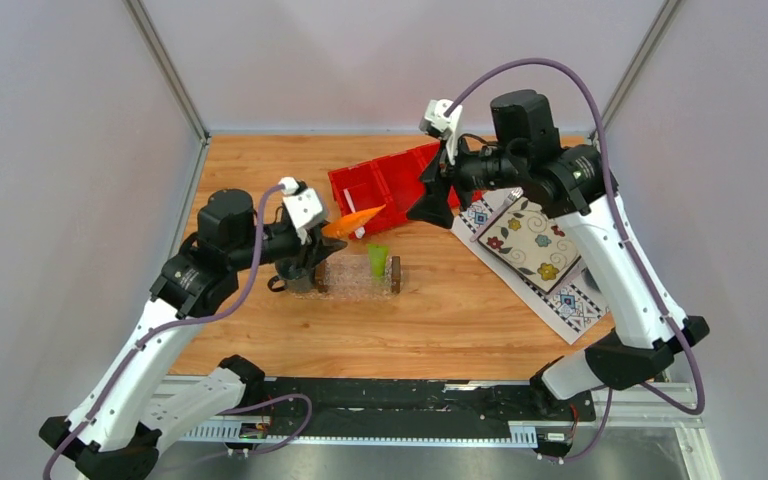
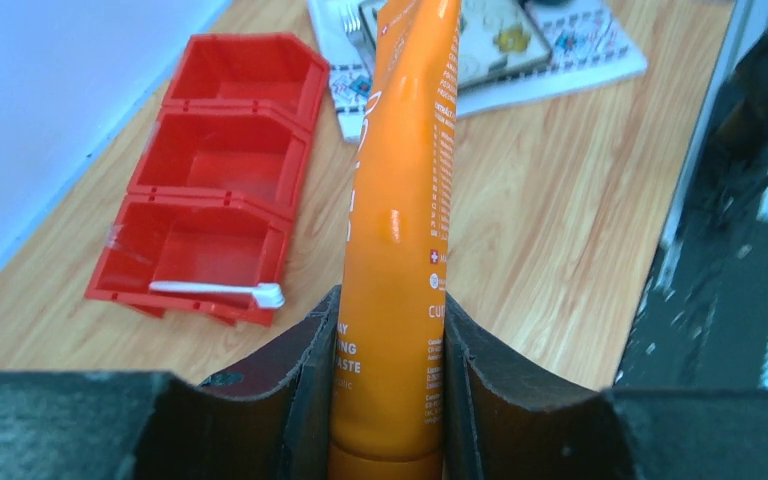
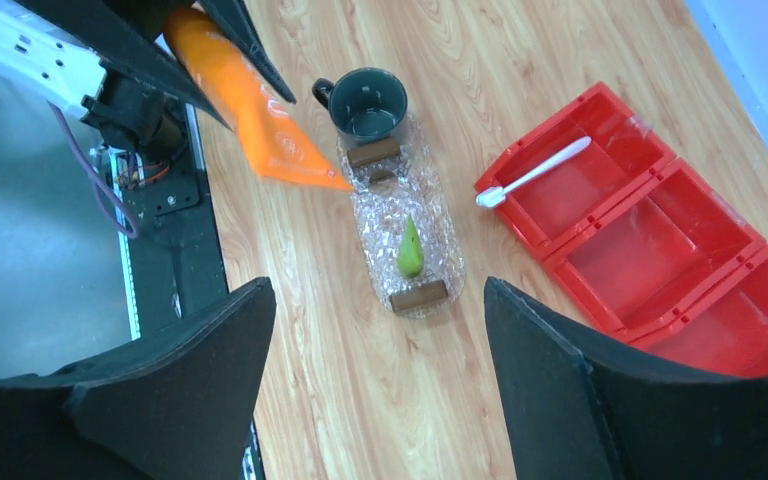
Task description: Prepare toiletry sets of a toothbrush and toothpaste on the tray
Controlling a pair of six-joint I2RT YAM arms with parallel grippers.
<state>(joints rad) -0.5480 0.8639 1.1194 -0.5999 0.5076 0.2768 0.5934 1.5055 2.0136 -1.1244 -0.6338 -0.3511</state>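
My left gripper (image 2: 390,325) is shut on the orange toothpaste tube (image 2: 405,200) near its cap end and holds it in the air over the left end of the tray (image 1: 350,277). The lime green toothpaste tube (image 3: 411,250) lies in the clear tray (image 3: 388,205), near one brown handle. The white toothbrush (image 3: 535,172) rests across the rim of the red bin's end compartment (image 2: 195,245), head toward the table. My right gripper (image 3: 375,290) hangs open and empty, high above the table near the bin (image 1: 390,180).
A dark mug (image 3: 370,105) stands touching the tray's left end, just under my left gripper (image 1: 312,243). The flower-patterned cloth (image 1: 535,245) with a board on it lies at the right, below my right arm. The red bin's other two compartments are empty.
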